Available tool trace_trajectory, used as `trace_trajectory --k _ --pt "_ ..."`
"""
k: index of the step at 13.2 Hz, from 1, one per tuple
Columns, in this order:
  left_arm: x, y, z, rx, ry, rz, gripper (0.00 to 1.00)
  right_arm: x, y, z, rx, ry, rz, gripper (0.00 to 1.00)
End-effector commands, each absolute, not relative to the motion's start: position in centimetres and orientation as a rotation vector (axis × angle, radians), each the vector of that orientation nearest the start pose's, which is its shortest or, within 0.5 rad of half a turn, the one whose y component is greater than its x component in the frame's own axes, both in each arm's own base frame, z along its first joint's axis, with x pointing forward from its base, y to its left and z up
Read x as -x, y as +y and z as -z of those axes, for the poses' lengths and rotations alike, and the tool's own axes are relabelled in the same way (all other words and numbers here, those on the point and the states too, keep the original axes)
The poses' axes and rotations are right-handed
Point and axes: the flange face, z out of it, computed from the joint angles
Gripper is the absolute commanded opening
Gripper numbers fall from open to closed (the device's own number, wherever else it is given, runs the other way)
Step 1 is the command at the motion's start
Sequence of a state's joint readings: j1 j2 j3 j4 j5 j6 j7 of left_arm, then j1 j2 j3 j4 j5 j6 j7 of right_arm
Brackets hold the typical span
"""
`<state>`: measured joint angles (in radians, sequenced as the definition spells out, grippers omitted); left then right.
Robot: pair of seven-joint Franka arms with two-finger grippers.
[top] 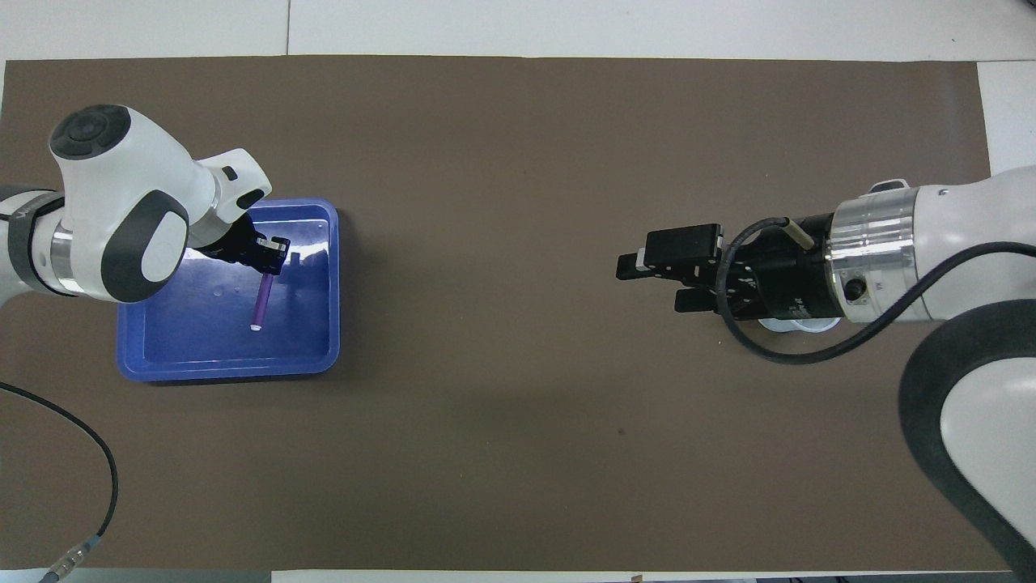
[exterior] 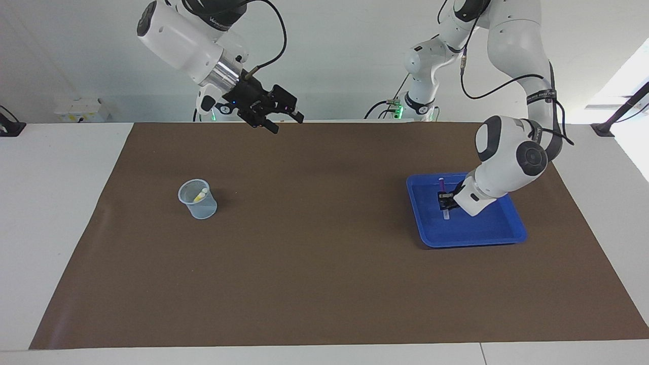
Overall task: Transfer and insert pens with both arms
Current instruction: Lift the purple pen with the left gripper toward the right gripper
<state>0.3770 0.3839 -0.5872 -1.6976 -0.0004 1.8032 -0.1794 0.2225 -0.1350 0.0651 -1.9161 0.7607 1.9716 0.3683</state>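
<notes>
A purple pen (exterior: 441, 183) with a pale end is held tilted above the blue tray (exterior: 487, 230) toward the left arm's end of the table. My left gripper (exterior: 445, 201) is raised above the tray and shut on this pen; in the overhead view the pen (top: 261, 301) sticks out from under the left gripper (top: 271, 255). A yellow pen (exterior: 200, 195) stands in a clear cup (exterior: 197, 199) toward the right arm's end. My right gripper (exterior: 286, 123) is open and empty, raised high beside the cup; it also shows in the overhead view (top: 654, 283). The green pen does not show.
A brown mat (exterior: 324, 284) covers most of the table. In the overhead view the cup (top: 797, 325) is mostly hidden under the right wrist. The left arm's base, with a green light (exterior: 421, 76), stands at the robots' edge of the table.
</notes>
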Motion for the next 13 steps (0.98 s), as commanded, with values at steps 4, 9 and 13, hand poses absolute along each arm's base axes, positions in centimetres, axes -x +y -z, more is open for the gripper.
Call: trace_trajectory --k 4,9,13 --pt "-60.5 -14.7 -46.3 3.229 -1.042 -0.646 0.00 -50.7 19.6 -58.6 2.338 0.456 -0.031 1.00" --pt "-58.7 -20.0 -50.9 2.967 -1.742 -0.896 0.00 -50.5 20.1 -58.1 2.326 0.511 -0.025 1.00" --pt "-55.3 -26.2 -53.7 2.817 -2.033 -0.794 0.00 -49.6 23.9 -57.6 2.266 0.635 0.036 1.00"
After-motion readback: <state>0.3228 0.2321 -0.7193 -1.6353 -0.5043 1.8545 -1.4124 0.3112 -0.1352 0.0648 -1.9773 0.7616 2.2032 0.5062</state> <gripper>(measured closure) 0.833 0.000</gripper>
